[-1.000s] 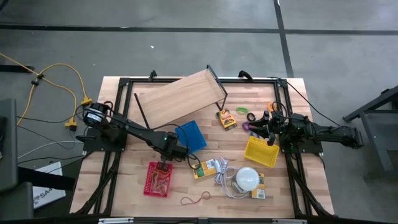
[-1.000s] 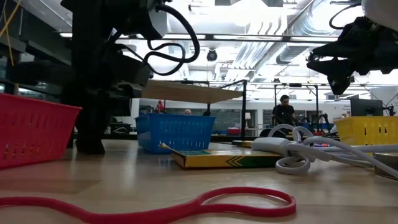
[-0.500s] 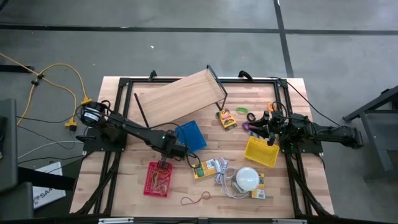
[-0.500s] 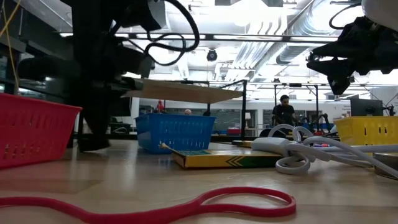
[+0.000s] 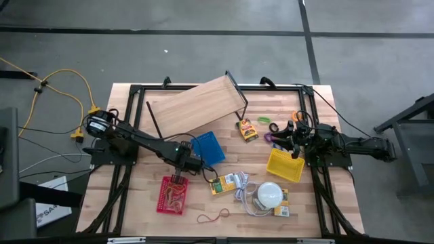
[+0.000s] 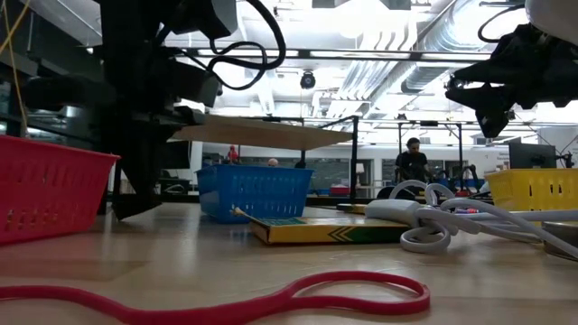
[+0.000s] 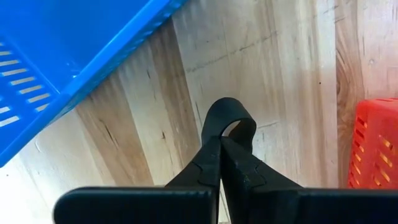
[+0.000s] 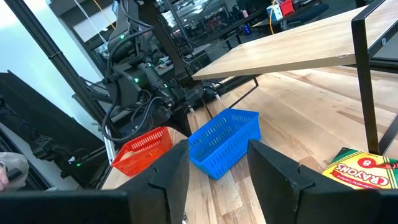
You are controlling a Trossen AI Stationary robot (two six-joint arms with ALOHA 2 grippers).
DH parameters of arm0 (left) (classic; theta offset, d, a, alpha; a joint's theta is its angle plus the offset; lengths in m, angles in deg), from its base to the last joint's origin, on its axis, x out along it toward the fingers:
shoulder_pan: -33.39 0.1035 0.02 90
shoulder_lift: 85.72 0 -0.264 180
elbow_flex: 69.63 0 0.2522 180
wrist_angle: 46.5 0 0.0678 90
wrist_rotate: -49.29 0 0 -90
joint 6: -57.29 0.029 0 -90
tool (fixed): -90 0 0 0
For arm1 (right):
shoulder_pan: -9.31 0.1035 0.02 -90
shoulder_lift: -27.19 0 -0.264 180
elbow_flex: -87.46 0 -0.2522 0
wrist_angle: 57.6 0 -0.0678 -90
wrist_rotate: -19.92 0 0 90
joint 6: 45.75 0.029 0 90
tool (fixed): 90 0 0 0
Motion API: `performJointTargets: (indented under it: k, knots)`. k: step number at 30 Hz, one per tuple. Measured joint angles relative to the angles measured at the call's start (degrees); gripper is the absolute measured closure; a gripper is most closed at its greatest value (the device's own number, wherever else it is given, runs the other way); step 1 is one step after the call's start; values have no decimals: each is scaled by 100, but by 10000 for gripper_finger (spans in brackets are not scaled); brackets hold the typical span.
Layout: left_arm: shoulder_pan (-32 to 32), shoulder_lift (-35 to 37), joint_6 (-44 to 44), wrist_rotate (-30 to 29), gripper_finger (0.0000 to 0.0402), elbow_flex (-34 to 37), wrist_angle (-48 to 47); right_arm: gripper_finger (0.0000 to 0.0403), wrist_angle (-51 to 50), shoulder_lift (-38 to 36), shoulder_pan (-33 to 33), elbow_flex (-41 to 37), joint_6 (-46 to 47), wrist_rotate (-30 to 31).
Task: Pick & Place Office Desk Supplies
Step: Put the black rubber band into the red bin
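left gripper (image 7: 221, 138): fingers pinched together on a black rubber band; a second ago they looked a bit apart, so it has just snapped shut; it hangs over bare wood between the blue basket (image 5: 207, 148) and the red basket (image 5: 173, 194)

what moved: the left arm has crept a little toward the table's far side since a second ago; everything on the table sits where it was

red basket contents: tan rubber-band loops already lie inside, going by the high view; my guess is a pick-up just finished and the jaws closed on the black band

right gripper (image 8: 214, 163): fingers partly open, holding nothing; parked above the yellow basket (image 5: 285, 165) on its own side; hasn't budged

supplies still out: red rubber band (image 5: 213, 217) loose on the near edge; crayon box (image 5: 247, 129) near the wooden shelf (image 5: 196, 106); small green and purple bits (image 5: 266, 129) beside it; printed packets (image 5: 222, 184) touching the white dome (image 5: 269, 194) and its cord

what it means: plenty left to sort; I'd say the left arm is busy holding the black band
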Motion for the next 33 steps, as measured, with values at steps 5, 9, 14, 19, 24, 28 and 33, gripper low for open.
performJointTargets:
  k: [5,9,14,19,24,28,33]
  knots:
    - [0,3,29,0,401,0,30,253,-1,-1,-1,0,0,0]
    - [0,4,39,-20,401,0,57,253,-1,-1,-1,0,0,0]
    - [0,4,14,-17,401,0,79,253,-3,-1,0,0,0,0]
    - [-40,100,-113,-23,401,-3,79,253,-3,0,-2,0,0,0]
    - [-213,328,-189,-181,401,-4,38,253,-1,-2,-2,0,0,0]
    - [-365,475,-360,-274,401,-4,-118,253,-1,0,-2,0,0,0]
    - [-560,654,-534,-463,401,-4,-257,253,1,0,0,0,0,0]
